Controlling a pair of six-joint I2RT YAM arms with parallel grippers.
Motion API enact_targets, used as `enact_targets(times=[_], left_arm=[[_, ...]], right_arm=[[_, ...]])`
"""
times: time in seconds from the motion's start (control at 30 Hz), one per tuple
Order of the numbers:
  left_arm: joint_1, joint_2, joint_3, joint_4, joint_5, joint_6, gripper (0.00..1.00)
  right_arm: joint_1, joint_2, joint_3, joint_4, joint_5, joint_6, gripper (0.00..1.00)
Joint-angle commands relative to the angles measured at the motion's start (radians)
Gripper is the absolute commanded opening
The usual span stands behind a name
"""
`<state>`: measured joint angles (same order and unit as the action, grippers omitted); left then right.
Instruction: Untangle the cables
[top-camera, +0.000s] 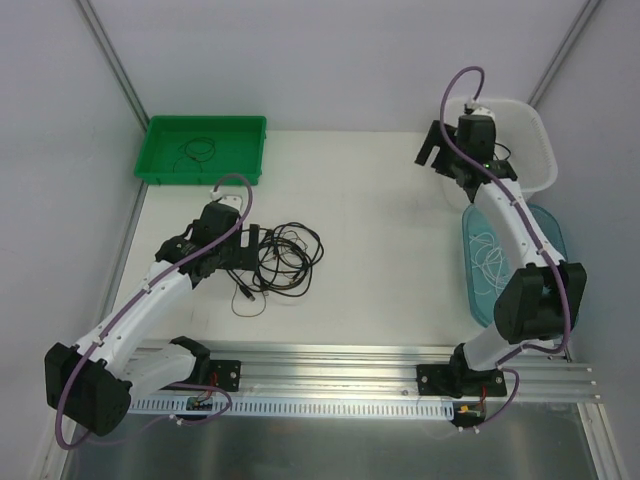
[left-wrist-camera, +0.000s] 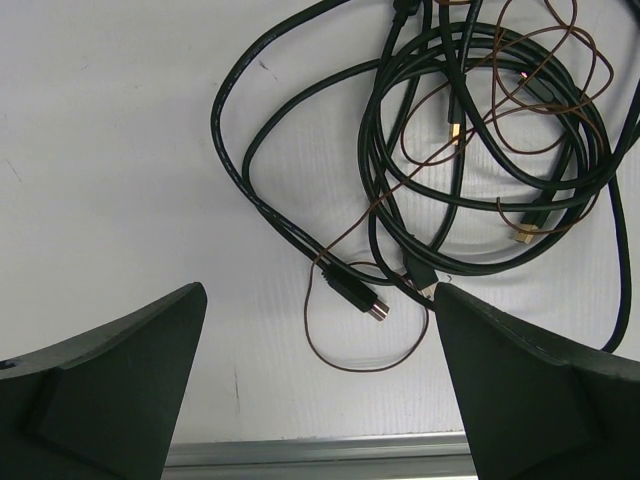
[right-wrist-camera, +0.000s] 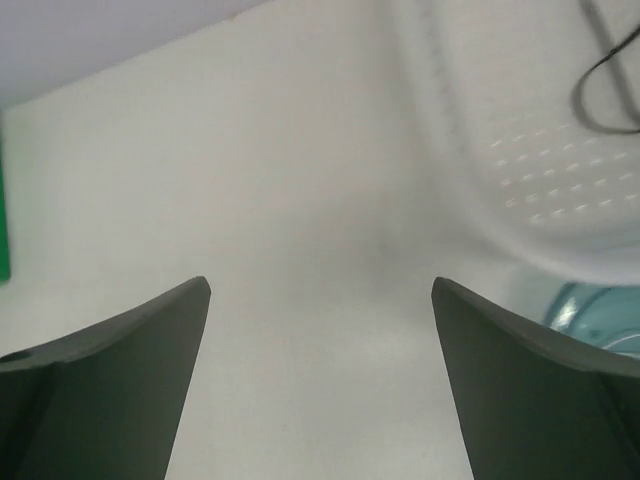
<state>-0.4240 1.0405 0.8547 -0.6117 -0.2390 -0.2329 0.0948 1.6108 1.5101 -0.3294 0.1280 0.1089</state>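
Left of centre on the worktop (top-camera: 400, 250): black cables (top-camera: 285, 262) knotted with a thin brown wire (left-wrist-camera: 307, 315), unsorted. Left end effector (left-wrist-camera: 320, 300) spread wide at the knot's edge, gripping nothing; right end effector (right-wrist-camera: 320, 290) likewise, beside the white basket (top-camera: 540, 150). Single cords (top-camera: 195, 150) already in green tray (top-camera: 150, 170), basket, teal bin (top-camera: 550, 235). Open room mid-worktop; rail (top-camera: 330, 360) near.

Bent at the elbow on the left, holding left pincer (left-wrist-camera: 320, 292) low, spread wide, empty. Stretched far forward on the right, holding right pincer (right-wrist-camera: 320, 287) spread wide, empty.
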Motion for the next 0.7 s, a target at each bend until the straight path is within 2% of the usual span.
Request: enact_targets(times=[0.0,0.13,0.27,0.43,0.67], left_arm=[[0.005,-0.023,0.006,-0.002,0.02,0.009,0.99],[0.005,-0.01,0.006,0.0,0.044,0.009,0.99],[0.007,0.032,0.009,-0.005,0.076,0.009,0.99],[0.005,0.061,0.01,-0.01,0.07,0.003,0.99],[0.007,0.099,0.007,-0.013,0.046,0.001,0.99]], right_arm=[[0.117,-0.083,-0.132,-0.062,-0.109,0.067,0.97],[0.268,-0.127,-0.296,-0.034,-0.186,0.11,0.95],[0.475,-0.121,-0.407,0.036,-0.208,0.196,0.93],[0.699,-0.031,-0.38,0.09,-0.136,0.278,0.92],[0.829,0.086,-0.334,0.181,-0.071,0.419,0.85]])
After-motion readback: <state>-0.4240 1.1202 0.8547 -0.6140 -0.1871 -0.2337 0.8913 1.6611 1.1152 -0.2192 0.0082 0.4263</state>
